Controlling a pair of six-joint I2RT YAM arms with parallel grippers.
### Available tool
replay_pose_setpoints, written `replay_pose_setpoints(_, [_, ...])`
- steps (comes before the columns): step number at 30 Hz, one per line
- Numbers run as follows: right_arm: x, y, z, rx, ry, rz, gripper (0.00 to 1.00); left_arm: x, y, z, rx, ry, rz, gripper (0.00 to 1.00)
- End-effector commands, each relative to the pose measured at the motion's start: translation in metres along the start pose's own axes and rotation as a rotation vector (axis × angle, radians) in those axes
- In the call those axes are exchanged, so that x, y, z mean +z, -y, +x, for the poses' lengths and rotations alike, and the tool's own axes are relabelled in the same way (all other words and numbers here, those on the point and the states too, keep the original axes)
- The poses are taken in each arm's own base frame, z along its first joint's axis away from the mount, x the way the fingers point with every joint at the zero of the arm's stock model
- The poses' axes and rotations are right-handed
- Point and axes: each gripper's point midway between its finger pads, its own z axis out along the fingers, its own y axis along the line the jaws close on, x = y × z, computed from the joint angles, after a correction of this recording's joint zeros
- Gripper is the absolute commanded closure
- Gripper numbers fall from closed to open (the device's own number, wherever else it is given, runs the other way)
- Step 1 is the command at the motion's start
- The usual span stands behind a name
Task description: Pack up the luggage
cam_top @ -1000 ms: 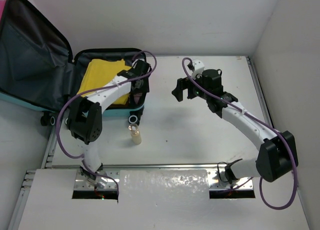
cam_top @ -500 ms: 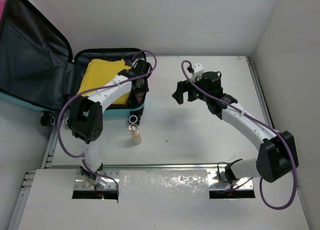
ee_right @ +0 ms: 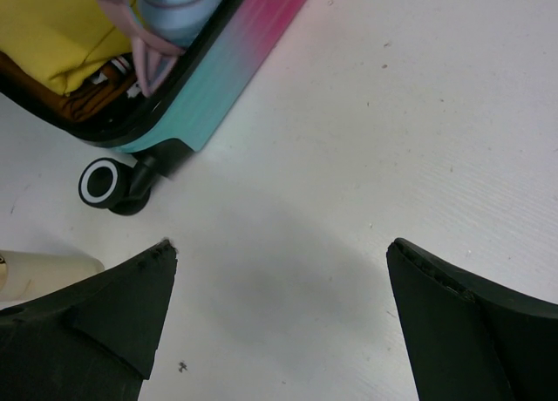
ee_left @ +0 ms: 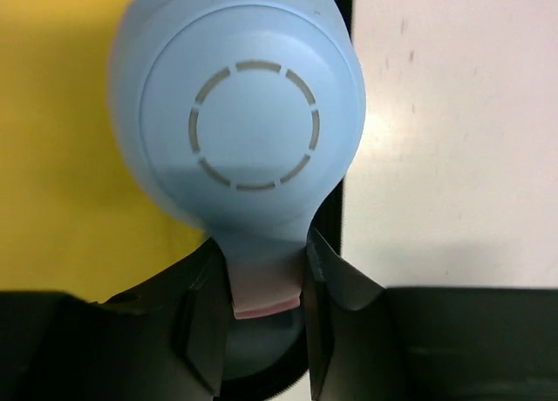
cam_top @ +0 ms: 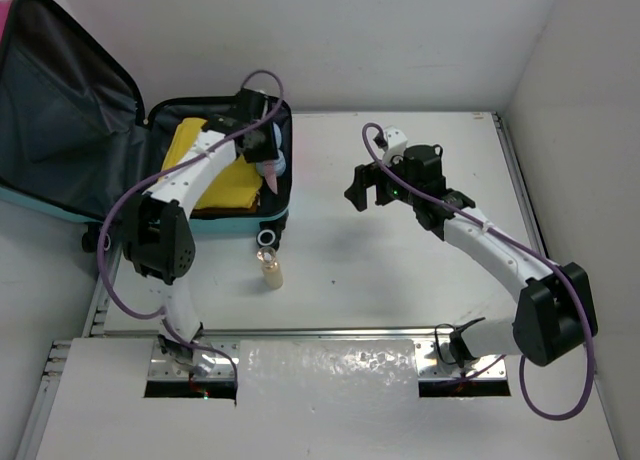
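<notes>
**Fig. 1.** Open pink-to-teal hard-shell luggage (cam_top: 240, 218) at the desk's far-left corner. Within 1 second the left gripper (cam_top: 266, 160) has risen slightly near the case's right rim, so a lift is probably under way. Its 2 fingers (ee_left: 205, 309), directly over the luggage, clamp a pale-blue bulb-shaped plastic item (ee_left: 240, 113). The right gripper (ee_right: 279, 248), spread wide and empty, hangs mid-desk, well apart.

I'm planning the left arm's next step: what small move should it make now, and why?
Probably shift the left gripper slightly inward over the yellow cloth before lowering: the blue bulb it grips hangs just inside the right rim of the luggage.
</notes>
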Motion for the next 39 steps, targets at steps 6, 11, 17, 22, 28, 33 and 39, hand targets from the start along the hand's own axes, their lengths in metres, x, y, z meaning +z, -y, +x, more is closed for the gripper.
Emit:
replay_pose_setpoints(6, [-0.006,-0.008,-0.017,-0.024,0.069,-0.031,0.01,0.022,-0.059,-0.017,0.008,-0.044,-0.122,0.93])
replay_pose_setpoints(11, [-0.004,-0.008,-0.015,-0.024,0.064,-0.032,0.01,0.033,-0.045,-0.019,0.003,-0.031,-0.045,1.0])
replay_pose_setpoints(17, [-0.004,-0.006,-0.015,-0.029,0.059,-0.025,0.01,-0.011,-0.011,-0.084,-0.032,0.118,0.125,1.0])
replay_pose_setpoints(22, [-0.005,-0.005,-0.016,-0.033,0.058,-0.021,0.01,-0.062,-0.027,-0.146,-0.169,0.269,0.173,1.0])
replay_pose_setpoints(28, [-0.005,-0.005,-0.018,-0.039,0.058,-0.017,0.01,-0.096,-0.084,-0.204,-0.336,0.437,0.18,1.0])
replay_pose_setpoints(33, [0.0,-0.001,-0.015,-0.045,0.04,-0.005,0.01,-0.094,-0.123,-0.236,-0.433,0.495,0.29,1.0])
replay_pose_setpoints(39, [0.012,0.002,-0.008,-0.04,0.01,-0.01,0.01,-0.112,-0.143,-0.264,-0.554,0.57,0.451,1.0])
